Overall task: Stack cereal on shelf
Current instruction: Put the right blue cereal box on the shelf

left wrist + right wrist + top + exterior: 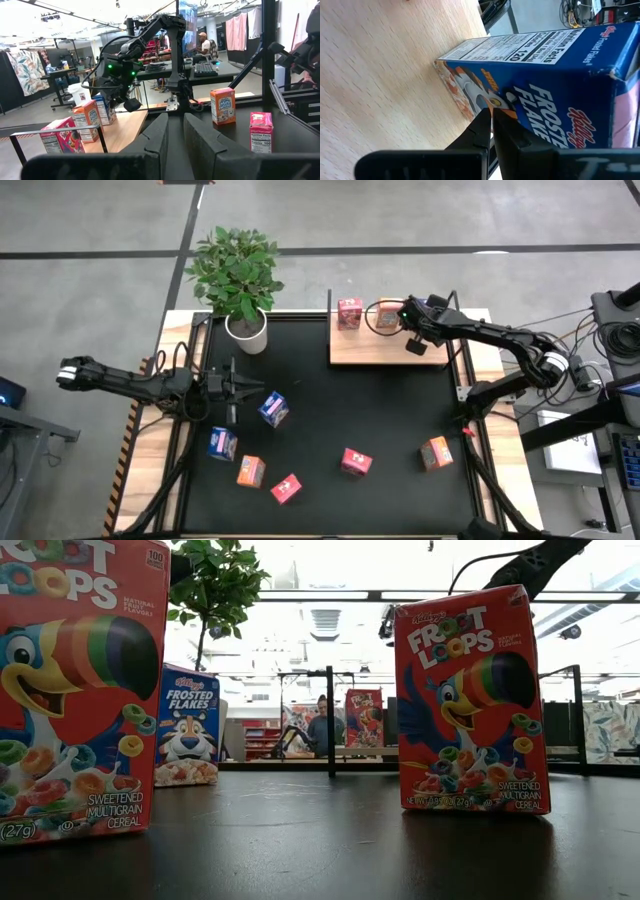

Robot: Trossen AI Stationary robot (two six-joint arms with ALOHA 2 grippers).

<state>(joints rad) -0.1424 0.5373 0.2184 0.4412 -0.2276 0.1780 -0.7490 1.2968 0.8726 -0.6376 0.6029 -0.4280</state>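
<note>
The light-wood shelf point(380, 350) stands at the table's far right. A red cereal box point(349, 313) and an orange one point(387, 317) stand on it. A blue box point(545, 95) stands next to them, also seen in the left wrist view point(104, 109). My right gripper point(492, 112) is shut over the shelf point(413, 340), its tips at the blue box's printed face. My left gripper point(250, 387) is slightly open and empty, low over the table's left side, beside a loose blue box point(273, 409). My right gripper's shut fingertips point(485, 120) stand at the blue box's printed face point(520, 100). I cannot tell whether they touch it. The box stands upright on the wood board.
Loose boxes stand on the black table: blue point(222, 444), blue, orange point(250, 471), red point(286, 489), red point(356, 462), orange point(435, 452). A potted plant point(245, 330) stands at the far left. Black posts point(330, 310) rise at the shelf's ends. A person sits in the room beyond point(202, 44).
</note>
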